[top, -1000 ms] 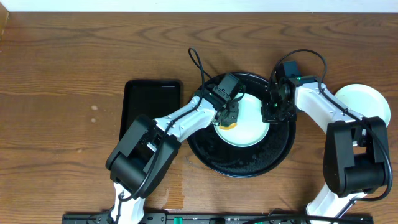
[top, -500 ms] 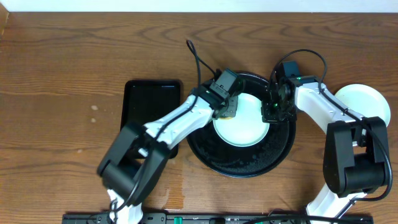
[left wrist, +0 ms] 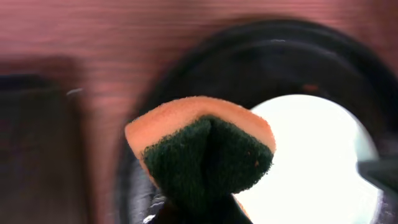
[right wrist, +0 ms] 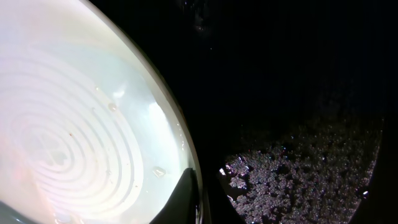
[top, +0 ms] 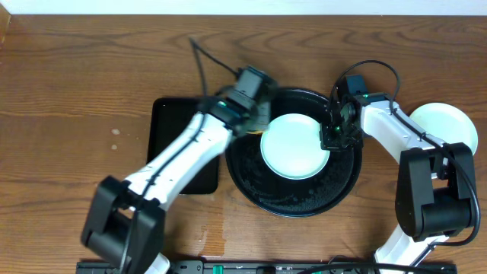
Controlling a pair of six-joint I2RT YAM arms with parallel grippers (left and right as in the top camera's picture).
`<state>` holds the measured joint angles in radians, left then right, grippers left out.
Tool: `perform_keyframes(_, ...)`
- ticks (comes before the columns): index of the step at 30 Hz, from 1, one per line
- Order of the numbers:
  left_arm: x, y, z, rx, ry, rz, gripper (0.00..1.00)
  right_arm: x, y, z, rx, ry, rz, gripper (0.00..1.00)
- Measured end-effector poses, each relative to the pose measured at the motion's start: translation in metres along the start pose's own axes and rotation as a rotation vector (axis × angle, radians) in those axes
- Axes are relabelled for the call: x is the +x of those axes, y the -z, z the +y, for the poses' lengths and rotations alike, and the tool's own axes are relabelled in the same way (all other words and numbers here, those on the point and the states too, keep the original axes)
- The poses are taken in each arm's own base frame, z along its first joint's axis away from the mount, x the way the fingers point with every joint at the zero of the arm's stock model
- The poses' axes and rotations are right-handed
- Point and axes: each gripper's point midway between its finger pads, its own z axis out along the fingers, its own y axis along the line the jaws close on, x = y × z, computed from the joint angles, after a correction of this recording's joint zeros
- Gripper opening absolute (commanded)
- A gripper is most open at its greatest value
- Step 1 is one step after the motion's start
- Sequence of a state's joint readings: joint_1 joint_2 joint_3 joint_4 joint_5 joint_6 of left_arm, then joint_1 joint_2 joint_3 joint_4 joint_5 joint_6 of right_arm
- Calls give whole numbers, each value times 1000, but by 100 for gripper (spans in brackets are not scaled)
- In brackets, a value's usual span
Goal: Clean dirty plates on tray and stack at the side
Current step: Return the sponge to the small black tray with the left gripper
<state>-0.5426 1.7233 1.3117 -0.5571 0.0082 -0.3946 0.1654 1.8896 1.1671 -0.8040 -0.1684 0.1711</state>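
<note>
A pale mint-white plate (top: 295, 146) lies in the round black tray (top: 297, 204), its face showing no spot. My right gripper (top: 332, 137) is shut on the plate's right rim; in the right wrist view one dark finger (right wrist: 186, 194) lies over the plate (right wrist: 81, 124) edge, with wet tray (right wrist: 298, 174) beside it. My left gripper (top: 259, 116), blurred, hovers over the tray's upper left rim, shut on an orange sponge with a dark green pad (left wrist: 205, 155). That sponge hides the left fingers. The plate (left wrist: 311, 162) shows behind it. Another white plate (top: 444, 125) sits on the table at the right.
A smaller rectangular black tray (top: 171, 125) lies left of the round one, partly under my left arm. Brown wooden table (top: 76, 91) surrounds everything. A cable loops above each wrist.
My left gripper has lifted the sponge off the plate and swung up and left to the tray's rim. The plate is now uncovered. The right arm has not moved.
</note>
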Motion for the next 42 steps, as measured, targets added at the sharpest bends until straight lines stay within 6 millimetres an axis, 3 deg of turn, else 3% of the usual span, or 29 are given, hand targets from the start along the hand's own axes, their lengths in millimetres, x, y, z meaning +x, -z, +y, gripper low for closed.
perform_keyframes(6, -8, 10, 72, -68, 144, 48, 7, 0, 0, 0, 1, 2, 0, 2)
perform_keyframes(12, -13, 13, 110, 8, 230, 91, 7, 0, 0, 0, 1, 2, 0, 2)
perform_keyframes(19, -3, -5, 135, 138, 300, 181, 7, 0, 0, 0, 2, 2, 0, 1)
perform_keyframes(26, 25, -37, 155, 203, 361, 314, 7, 0, 0, 0, 2, 2, 0, 1)
perform_keyframes(34, 60, -65, 163, 221, 354, 448, 8, 0, 0, 0, 2, 2, 0, 1)
perform_keyframes(42, 68, -63, 186, 68, 318, 481, 7, 1, 0, 0, 2, 1, 3, 2)
